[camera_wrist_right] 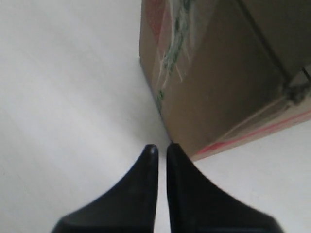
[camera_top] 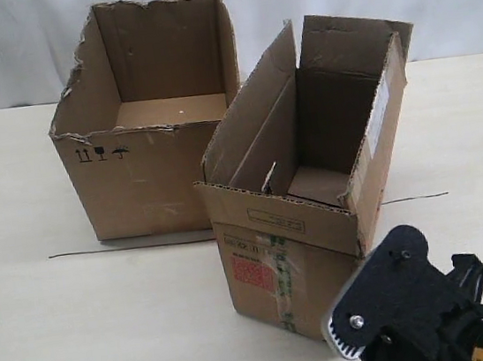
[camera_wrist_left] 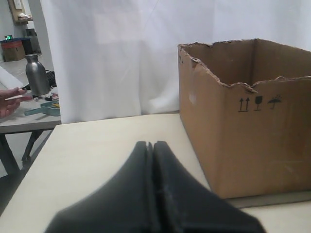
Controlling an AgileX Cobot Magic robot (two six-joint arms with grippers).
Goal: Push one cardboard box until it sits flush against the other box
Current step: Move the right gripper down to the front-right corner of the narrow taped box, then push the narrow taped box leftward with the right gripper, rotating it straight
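Note:
The cardboard box [camera_top: 318,224] is the narrow carton with a red label and green-printed tape on its front, standing at centre right with its flaps up. It sits at an angle to the other box [camera_top: 143,176], the wider torn-rimmed carton behind and to its left. Their near corners look close or touching. My right gripper [camera_wrist_right: 162,147] is shut with only a thin slit between its fingers. Its tips are at the lower corner of the cardboard box [camera_wrist_right: 218,73]. My left gripper [camera_wrist_left: 152,143] is shut and empty, high over the table, left of the other box [camera_wrist_left: 252,131].
A thin black line [camera_top: 99,250] runs across the table under the boxes. My right arm [camera_top: 419,308] fills the bottom right corner. Beyond the table's left edge stands a side table with a metal bottle [camera_wrist_left: 37,74] and a person's hand [camera_wrist_left: 12,99].

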